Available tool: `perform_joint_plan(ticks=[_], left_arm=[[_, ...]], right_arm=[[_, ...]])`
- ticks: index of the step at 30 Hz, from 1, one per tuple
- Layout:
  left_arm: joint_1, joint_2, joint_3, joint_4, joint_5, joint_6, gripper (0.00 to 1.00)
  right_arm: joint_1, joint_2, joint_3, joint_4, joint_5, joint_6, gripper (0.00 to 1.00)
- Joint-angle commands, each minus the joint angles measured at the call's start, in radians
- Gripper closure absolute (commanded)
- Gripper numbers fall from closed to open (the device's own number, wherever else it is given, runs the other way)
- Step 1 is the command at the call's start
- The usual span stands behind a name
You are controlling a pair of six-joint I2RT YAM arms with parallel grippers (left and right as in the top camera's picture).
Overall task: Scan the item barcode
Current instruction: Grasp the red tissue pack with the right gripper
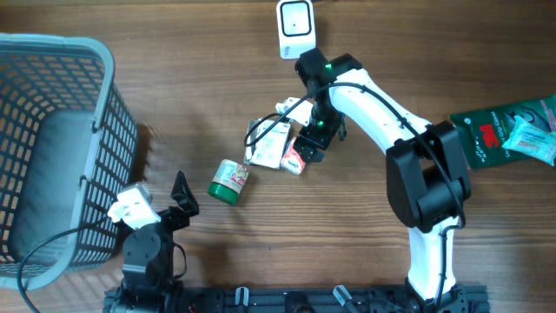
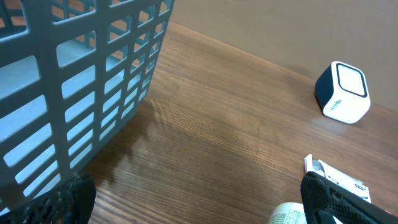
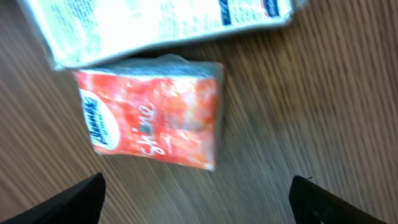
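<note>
Right pincer (image 3: 200,202) in its own wrist cam: two dark fingertips at the bottom corners, spread wide, nothing btwn them but bare wood. Just ahead lies the tissue pack (image 3: 152,112), flat on the table (image 3: 311,112). It has an orange-red wrap w/ a blue oval logo that looks like "Kleenex", plus white script too blurred to read. At its far edge is a white packet (image 3: 168,25) w/ dense small print, unreadable.

Left wrist cam: left pincer (image 2: 202,208) likewise spread wide and empty, fingertips at the lower corners. Grey basket (image 2: 81,74) fills the left side. Scanner (image 2: 343,92), white w/ a dark side, stands well apart at far right. A corner of the white packet (image 2: 336,177) and part of a round tub (image 2: 287,214) show at bottom right.

Overhead: right arm reaches to mid-table, right pincer (image 1: 311,143) over the tissue pack (image 1: 295,158), partly hiding it. White packet (image 1: 271,143) lies just beside it. Tub (image 1: 229,181), green at one end, lies on its side btwn packet and left pincer (image 1: 181,204). Scanner (image 1: 295,28) sits at the top edge, basket (image 1: 109,65) far left. Green pouch (image 1: 495,135) at the right edge carries a red "3M" and a pale blue packet (image 1: 532,139) on top.
</note>
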Motion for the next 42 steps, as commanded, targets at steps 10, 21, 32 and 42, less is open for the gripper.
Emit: perform_joint_plan(ticks=[10, 21, 32, 42], left_arm=[[-0.001, -0.007, -0.002, 0.002, -0.006, -0.009, 0.0], [-0.001, -0.007, -0.002, 0.002, -0.006, -0.009, 0.0], [-0.001, -0.007, -0.002, 0.002, -0.006, -0.008, 0.0], [-0.001, -0.007, -0.002, 0.002, -0.006, -0.008, 0.0]], right_arm=[[-0.005, -0.005, -0.02, 0.106, -0.307, -0.069, 0.0], [-0.069, -0.005, -0.153, 0.14, -0.387, -0.062, 0.0], [-0.064, -0.005, -0.218, 0.234, -0.413, -0.042, 0.04], [-0.064, -0.006, -0.301, 0.301, -0.413, 0.263, 0.96]])
